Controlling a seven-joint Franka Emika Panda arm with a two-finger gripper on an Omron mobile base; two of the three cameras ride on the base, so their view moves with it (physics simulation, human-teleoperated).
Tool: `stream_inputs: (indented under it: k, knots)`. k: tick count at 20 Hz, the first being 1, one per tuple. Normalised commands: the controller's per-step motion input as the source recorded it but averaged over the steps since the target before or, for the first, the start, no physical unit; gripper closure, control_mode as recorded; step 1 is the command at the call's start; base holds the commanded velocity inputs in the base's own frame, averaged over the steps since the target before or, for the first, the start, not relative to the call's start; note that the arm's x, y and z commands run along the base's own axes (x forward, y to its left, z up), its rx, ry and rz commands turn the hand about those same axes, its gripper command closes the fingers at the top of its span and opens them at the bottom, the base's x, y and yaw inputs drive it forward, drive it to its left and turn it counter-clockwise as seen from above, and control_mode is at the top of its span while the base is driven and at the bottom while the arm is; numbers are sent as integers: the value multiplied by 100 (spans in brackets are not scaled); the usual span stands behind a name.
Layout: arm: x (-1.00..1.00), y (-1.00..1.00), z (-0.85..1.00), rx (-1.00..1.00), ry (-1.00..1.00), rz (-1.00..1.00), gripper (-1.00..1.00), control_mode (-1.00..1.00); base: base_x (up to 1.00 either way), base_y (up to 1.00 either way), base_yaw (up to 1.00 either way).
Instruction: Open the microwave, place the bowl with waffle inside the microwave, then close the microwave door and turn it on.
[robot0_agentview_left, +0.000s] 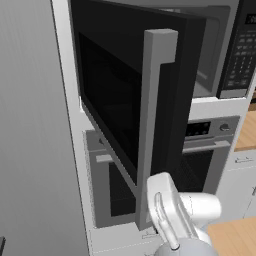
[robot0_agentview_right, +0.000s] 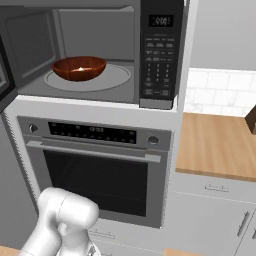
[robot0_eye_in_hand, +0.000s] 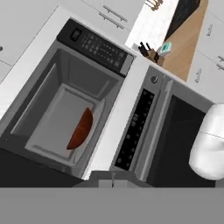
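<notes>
One microwave door (robot0_agentview_left: 130, 100), one bowl (robot0_agentview_right: 79, 68)

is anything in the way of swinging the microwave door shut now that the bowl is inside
Nothing visible blocks it. The bowl sits well back on the turntable inside the microwave, clear of the opening. The microwave door stands open to the left, and the arm is low, below the door in front of the oven.

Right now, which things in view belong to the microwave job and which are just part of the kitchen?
Job:
- microwave, cavity open
- microwave door, swung open
- bowl on the turntable inside

Just there:
- oven below
- wooden counter
- knife block
</notes>
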Motion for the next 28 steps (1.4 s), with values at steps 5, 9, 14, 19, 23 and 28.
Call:
stream_inputs:
  k: [5, 9, 14, 19, 23, 28]
  knots:
    - [-8, 61, 0, -14, -13, 0, 100, -100, 0, 0, 0]
    - [0, 82, -8, -19, -3, 0, 100, -100, 0, 0, 0]
    - [2, 98, -20, -22, -4, 0, 100, -100, 0, 0, 0]
    - [40, 81, -24, -20, -1, -4, 100, -100, 0, 0, 0]
    - [100, 53, -35, -18, 0, -14, 100, -100, 0, 0, 0]
    - [100, 32, -35, -14, 0, -21, 100, -100, 0, 0, 0]
